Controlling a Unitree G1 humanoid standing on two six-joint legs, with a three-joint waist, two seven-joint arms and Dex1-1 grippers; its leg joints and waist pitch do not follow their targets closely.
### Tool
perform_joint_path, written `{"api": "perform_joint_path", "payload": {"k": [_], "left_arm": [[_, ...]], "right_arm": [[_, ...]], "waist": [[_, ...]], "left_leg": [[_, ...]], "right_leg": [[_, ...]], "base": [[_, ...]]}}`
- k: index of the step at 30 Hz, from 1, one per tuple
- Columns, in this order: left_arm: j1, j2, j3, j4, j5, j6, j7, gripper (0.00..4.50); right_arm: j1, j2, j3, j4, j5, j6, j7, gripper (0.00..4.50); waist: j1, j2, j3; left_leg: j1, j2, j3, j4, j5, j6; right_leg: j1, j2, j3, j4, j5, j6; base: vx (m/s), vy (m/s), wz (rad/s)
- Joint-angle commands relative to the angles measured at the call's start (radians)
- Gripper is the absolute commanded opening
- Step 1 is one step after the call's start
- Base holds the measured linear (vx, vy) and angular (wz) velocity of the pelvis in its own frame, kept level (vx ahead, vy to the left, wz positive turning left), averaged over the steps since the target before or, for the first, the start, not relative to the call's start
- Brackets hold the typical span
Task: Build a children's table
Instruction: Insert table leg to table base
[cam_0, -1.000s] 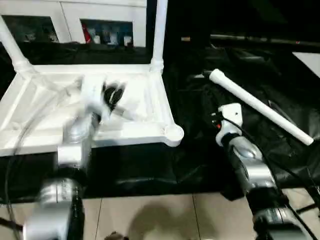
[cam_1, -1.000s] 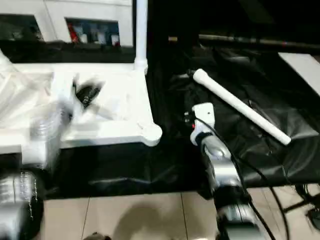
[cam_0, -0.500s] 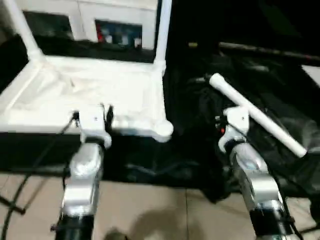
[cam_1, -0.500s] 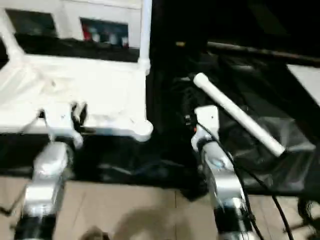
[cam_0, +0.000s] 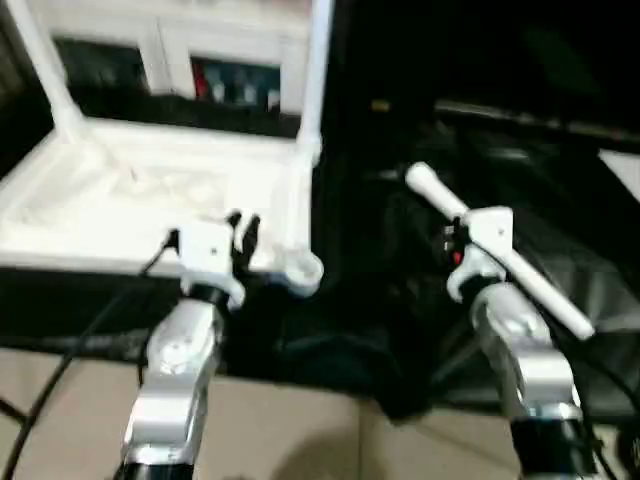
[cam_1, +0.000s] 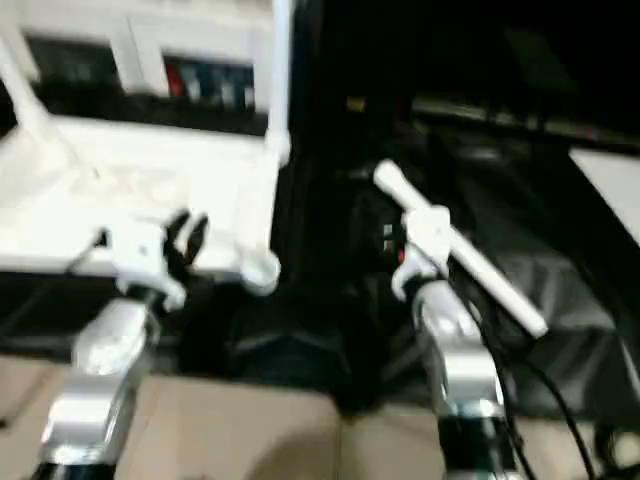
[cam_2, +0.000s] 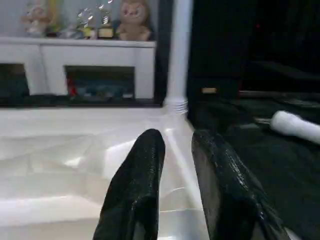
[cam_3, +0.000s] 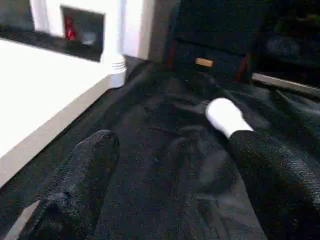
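Left wrist view gives me my left gripper (cam_2: 177, 150) with its fingers slightly parted and empty, hovering at the near rim of the upturned tabletop (cam_0: 120, 200). My right gripper (cam_3: 170, 155) stands wide apart over the black sheet (cam_3: 165, 165), just short of the loose leg (cam_0: 495, 247) lying there. Two legs (cam_0: 315, 80) already stand in the far corner sockets.
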Motion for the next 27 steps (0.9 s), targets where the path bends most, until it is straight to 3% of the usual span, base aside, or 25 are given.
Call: {"api": "perform_joint_path", "payload": {"k": [1, 2, 3, 4, 5, 6, 7, 8, 9, 10, 11, 12, 13, 14, 15, 16, 17, 18, 19, 20, 21, 22, 23, 24, 27], "left_arm": [[-0.012, -0.012, -0.014, -0.015, 0.006, 0.021, 0.007, 1.26], [-0.011, -0.012, -0.014, -0.016, 0.006, 0.023, 0.009, 1.26], [-0.013, -0.011, -0.017, -0.013, 0.006, 0.024, 0.008, 1.26], [-0.016, -0.006, -0.025, -0.011, 0.012, 0.026, 0.007, 1.26], [-0.016, -0.006, -0.026, -0.011, 0.012, 0.026, 0.007, 1.26], [-0.021, 0.000, -0.035, -0.009, 0.017, 0.029, 0.003, 1.26], [-0.028, 0.003, -0.040, -0.006, 0.020, 0.032, 0.001, 1.26], [-0.034, 0.004, -0.041, -0.003, 0.020, 0.034, 0.000, 1.26], [-0.040, 0.005, -0.042, 0.000, 0.019, 0.033, -0.002, 1.26], [-0.052, 0.008, -0.050, 0.010, 0.012, 0.018, -0.021, 1.26], [-0.056, 0.014, -0.059, 0.013, 0.016, 0.022, -0.033, 1.26], [-0.057, 0.021, -0.069, 0.016, 0.021, 0.023, -0.045, 1.26], [-0.058, 0.029, -0.079, 0.019, 0.024, 0.023, -0.059, 1.26], [-0.054, 0.036, -0.089, 0.018, 0.020, 0.025, -0.078, 1.26], [-0.052, 0.043, -0.097, 0.018, 0.009, 0.030, -0.101, 1.26], [-0.052, 0.051, -0.107, 0.019, -0.009, 0.048, -0.134, 1.26], [-0.052, 0.051, -0.107, 0.019, -0.009, 0.048, -0.134, 1.26], [-0.056, 0.056, -0.115, 0.022, -0.025, 0.064, -0.153, 1.26], [-0.060, 0.061, -0.120, 0.028, -0.032, 0.071, -0.164, 1.26], [-0.066, 0.069, -0.129, 0.036, -0.029, 0.073, -0.172, 1.26], [-0.067, 0.070, -0.130, 0.036, -0.028, 0.073, -0.172, 1.26], [-0.072, 0.080, -0.138, 0.043, -0.025, 0.079, -0.184, 1.26], [-0.072, 0.088, -0.144, 0.044, -0.024, 0.084, -0.195, 1.26], [-0.073, 0.097, -0.150, 0.045, -0.024, 0.091, -0.209, 1.26], [-0.065, 0.113, -0.160, 0.034, -0.046, 0.109, -0.254, 1.26]], "right_arm": [[-0.004, -0.022, -0.012, -0.018, -0.004, 0.016, -0.004, 3.96], [-0.004, -0.022, -0.012, -0.019, 0.000, 0.018, -0.004, 3.96], [-0.005, -0.024, -0.010, -0.017, -0.001, 0.016, -0.004, 3.96], [-0.004, -0.022, -0.012, -0.015, 0.000, 0.014, -0.006, 3.96], [-0.004, -0.022, -0.012, -0.015, 0.001, 0.014, -0.006, 3.96], [-0.004, -0.022, -0.015, -0.015, 0.000, 0.016, -0.009, 3.96], [-0.004, -0.022, -0.016, -0.015, -0.002, 0.018, -0.011, 3.96], [-0.006, -0.024, -0.016, -0.013, -0.004, 0.020, -0.012, 3.96], [-0.008, -0.024, -0.016, -0.012, -0.005, 0.023, -0.014, 3.96], [-0.015, -0.042, -0.012, 0.000, -0.029, 0.031, -0.029, 3.96], [-0.021, -0.056, -0.012, 0.010, -0.043, 0.033, -0.037, 3.96], [-0.030, -0.070, -0.017, 0.024, -0.042, 0.051, -0.033, 3.96], [-0.042, -0.086, -0.023, 0.042, -0.040, 0.065, -0.026, 3.96], [-0.060, -0.116, -0.029, 0.066, -0.041, 0.082, -0.008, 3.96], [-0.082, -0.153, -0.030, 0.094, -0.046, 0.100, 0.015, 3.96], [-0.114, -0.214, -0.029, 0.137, -0.059, 0.124, 0.052, 3.96], [-0.114, -0.214, -0.029, 0.137, -0.059, 0.124, 0.052, 3.96], [-0.141, -0.264, -0.033, 0.181, -0.073, 0.128, 0.074, 3.96], [-0.168, -0.307, -0.048, 0.234, -0.079, 0.120, 0.085, 3.96], [-0.197, -0.353, -0.065, 0.295, -0.082, 0.111, 0.098, 3.96], [-0.200, -0.357, -0.067, 0.300, -0.083, 0.111, 0.099, 3.96], [-0.223, -0.400, -0.070, 0.359, -0.099, 0.110, 0.105, 3.96], [-0.231, -0.430, -0.063, 0.395, -0.110, 0.107, 0.122, 3.96], [-0.240, -0.467, -0.052, 0.440, -0.122, 0.103, 0.147, 3.96], [-0.242, -0.539, -0.020, 0.506, -0.150, 0.099, 0.196, 3.96]], "waist": [[-0.071, 0.031, -0.094], [-0.080, 0.025, -0.082], [-0.089, 0.026, -0.087], [-0.111, 0.016, -0.086], [-0.135, -0.017, -0.088], [-0.139, -0.040, -0.086], [-0.122, -0.075, -0.110], [-0.075, -0.075, -0.092], [-0.071, -0.060, -0.084], [-0.069, -0.046, -0.074], [-0.072, -0.034, -0.074], [-0.070, -0.023, -0.067], [-0.070, 0.009, -0.064], [-0.080, 0.064, -0.064], [-0.103, 0.109, -0.066], [-0.100, 0.083, -0.095], [-0.085, 0.091, -0.091], [-0.085, 0.080, -0.097], [-0.085, 0.058, -0.102], [-0.076, 0.032, -0.096], [-0.074, 0.014, -0.096], [-0.056, 0.024, -0.085], [-0.061, 0.025, -0.081], [-0.065, 0.030, -0.071], [-0.083, 0.029, -0.061]], "left_leg": [[0.173, 0.221, -0.182, -0.106, 0.055, 0.256], [0.109, 0.147, -0.124, -0.107, 0.181, 0.296], [0.107, 0.125, -0.108, -0.106, 0.245, 0.313], [0.092, 0.076, -0.073, -0.114, 0.364, 0.329], [0.089, 0.009, -0.019, -0.097, 0.398, 0.298], [0.072, -0.020, 0.013, -0.092, 0.326, 0.268], [0.009, -0.063, 0.038, -0.034, 0.207, 0.218], [-0.069, -0.050, 0.009, 0.150, -0.056, 0.080], [-0.099, -0.021, -0.012, 0.182, -0.042, 0.037], [-0.142, 0.012, -0.034, 0.207, 0.004, -0.034], [-0.176, 0.046, -0.050, 0.204, 0.078, -0.082], [-0.178, 0.064, -0.055, 0.180, 0.130, -0.092], [-0.182, 0.092, -0.053, 0.064, 0.319, -0.081], [-0.144, 0.089, -0.038, -0.066, 0.550, -0.047], [-0.111, 0.125, -0.072, -0.040, 0.668, -0.098], [-0.050, 0.193, -0.096, -0.010, 0.989, -0.094], [-0.058, 0.178, -0.081, -0.003, 1.120, -0.122], [-0.046, 0.143, -0.062, 0.004, 1.224, -0.133], [-0.045, 0.105, -0.046, 0.012, 1.122, -0.120], [-0.099, 0.072, -0.008, 0.006, 0.862, -0.092], [-0.134, 0.060, 0.006, -0.005, 0.709, -0.071], [-0.142, 0.072, 0.020, -0.030, 0.389, -0.047], [-0.144, 0.081, 0.020, -0.042, 0.266, -0.042], [-0.138, 0.103, 0.030, -0.062, 0.053, -0.027], [-0.131, 0.123, 0.044, -0.073, -0.097, -0.010]], "right_leg": [[-0.180, -0.111, -0.086, 0.102, -0.154, 0.065], [-0.212, -0.121, -0.140, 0.119, 0.015, 0.092], [-0.224, -0.120, -0.151, 0.116, 0.051, 0.091], [-0.235, -0.122, -0.162, 0.071, 0.147, 0.067], [-0.204, -0.135, -0.151, -0.029, 0.250, -0.009], [-0.157, -0.153, -0.128, -0.066, 0.239, -0.037], [-0.037, -0.188, -0.043, -0.071, 0.172, -0.050], [0.040, -0.332, 0.094, -0.177, -0.244, -0.336], [0.053, -0.352, 0.108, -0.165, -0.210, -0.434], [0.070, -0.353, 0.085, -0.149, -0.082, -0.511], [0.070, -0.360, 0.064, -0.141, 0.121, -0.548], [0.052, -0.354, 0.028, -0.143, 0.186, -0.537], [0.014, -0.280, -0.060, -0.123, 0.272, -0.443], [-0.004, -0.139, -0.145, -0.083, 0.251, -0.262], [-0.074, -0.086, -0.158, 0.029, 0.225, -0.160], [-0.106, -0.138, -0.098, 0.017, 0.243, -0.014], [-0.108, -0.142, -0.090, 0.006, 0.294, 0.022], [-0.111, -0.143, -0.079, -0.026, 0.357, 0.065], [-0.102, -0.150, -0.065, -0.063, 0.416, 0.061], [-0.063, -0.163, -0.050, -0.066, 0.519, 0.019], [-0.035, -0.171, -0.041, -0.063, 0.558, 0.009], [-0.031, -0.195, -0.034, -0.082, 0.493, -0.028], [-0.026, -0.202, -0.034, -0.087, 0.417, -0.057], [-0.030, -0.204, -0.041, -0.104, 0.181, -0.127], [-0.046, -0.205, -0.046, -0.123, -0.088, -0.163]], "base": [[0.216, 0.039, -0.06], [0.207, 0.035, 0.08], [0.188, 0.029, 0.00], [0.188, 0.029, 0.00], [0.227, -0.026, -0.04], [0.240, -0.038, -0.03], [0.240, -0.038, -0.03], [0.266, -0.019, 0.23], [0.266, 0.010, 0.23], [0.349, 0.020, 0.22], [0.203, 0.022, -0.03], [0.166, 0.031, -0.03], [0.083, 0.020, -0.01], [0.152, 0.066, 0.01], [0.120, 0.079, 0.06], [0.120, 0.079, 0.06], [0.095, 0.074, 0.16], [0.054, 0.062, 0.16], [0.054, 0.062, 0.16], [0.000, 0.000, 0.00], [0.000, 0.000, 0.00], [0.000, 0.000, 0.00], [-0.047, -0.064, -0.02], [-0.060, -0.070, 0.00], [-0.065, -0.059, 0.01]]}}
